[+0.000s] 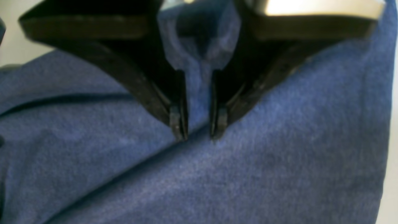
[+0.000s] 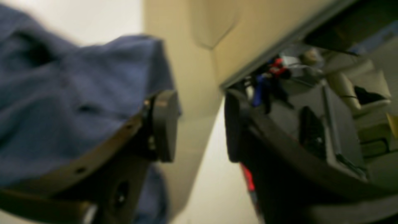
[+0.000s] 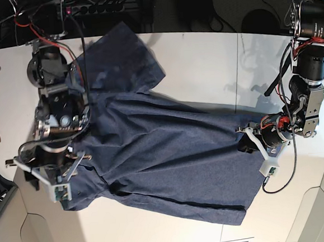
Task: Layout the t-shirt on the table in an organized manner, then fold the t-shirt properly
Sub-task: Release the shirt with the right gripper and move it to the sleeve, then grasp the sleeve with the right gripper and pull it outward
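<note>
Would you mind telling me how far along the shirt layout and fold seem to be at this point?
Mostly done: the heathered navy-blue t-shirt lies spread across the white table, sleeves out, some creases left. In hand: nothing; the left claw is part open just above the shirt; the right claw stands open near the sleeve end. Left: smoothing and every fold, since no fold shows yet.

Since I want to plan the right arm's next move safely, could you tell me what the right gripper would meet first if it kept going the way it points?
The right gripper is open with nothing between its fingers; ahead lies bare table, probably met first, though depth is unclear. The t-shirt lies beside one finger, off that line.
</note>
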`<act>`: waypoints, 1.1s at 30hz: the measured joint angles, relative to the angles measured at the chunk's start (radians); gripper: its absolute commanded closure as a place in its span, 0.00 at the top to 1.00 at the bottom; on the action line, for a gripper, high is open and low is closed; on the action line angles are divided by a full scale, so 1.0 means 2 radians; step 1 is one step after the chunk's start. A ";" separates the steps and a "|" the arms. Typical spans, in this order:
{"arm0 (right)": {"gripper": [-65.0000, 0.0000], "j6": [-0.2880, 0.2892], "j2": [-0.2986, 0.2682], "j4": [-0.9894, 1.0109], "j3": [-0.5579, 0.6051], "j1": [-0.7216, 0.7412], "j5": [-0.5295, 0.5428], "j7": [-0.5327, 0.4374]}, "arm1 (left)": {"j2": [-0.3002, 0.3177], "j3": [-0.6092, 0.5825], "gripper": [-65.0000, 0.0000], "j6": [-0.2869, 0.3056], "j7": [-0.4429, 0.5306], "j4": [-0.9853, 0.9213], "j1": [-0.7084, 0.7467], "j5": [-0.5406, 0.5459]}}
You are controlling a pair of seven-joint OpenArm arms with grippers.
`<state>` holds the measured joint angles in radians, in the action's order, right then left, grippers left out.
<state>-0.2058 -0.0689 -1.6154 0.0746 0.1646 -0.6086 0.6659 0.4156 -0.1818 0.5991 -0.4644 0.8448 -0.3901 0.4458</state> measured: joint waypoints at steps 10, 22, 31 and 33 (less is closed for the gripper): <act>0.39 0.098 -0.023 0.220 -0.167 0.109 0.214 -0.067 | 0.000 0.000 0.24 -0.002 0.004 0.001 0.005 0.001; 0.49 0.202 -0.023 0.409 -0.326 0.133 0.359 -0.214 | 0.000 0.000 0.24 -0.002 0.008 0.001 0.005 0.001; 0.49 0.202 -0.022 0.448 -0.326 0.138 0.380 -0.245 | 0.000 0.000 0.24 -0.002 0.008 0.001 0.005 0.000; 0.49 0.191 -0.019 0.449 -0.326 0.141 0.382 -0.245 | 0.000 0.000 0.24 -0.002 0.008 0.001 0.005 0.000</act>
<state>0.1768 -0.1074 -0.7170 -0.5766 0.4469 0.1547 0.1761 0.4156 -0.1818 0.5953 -0.4477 0.8463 -0.3794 0.4465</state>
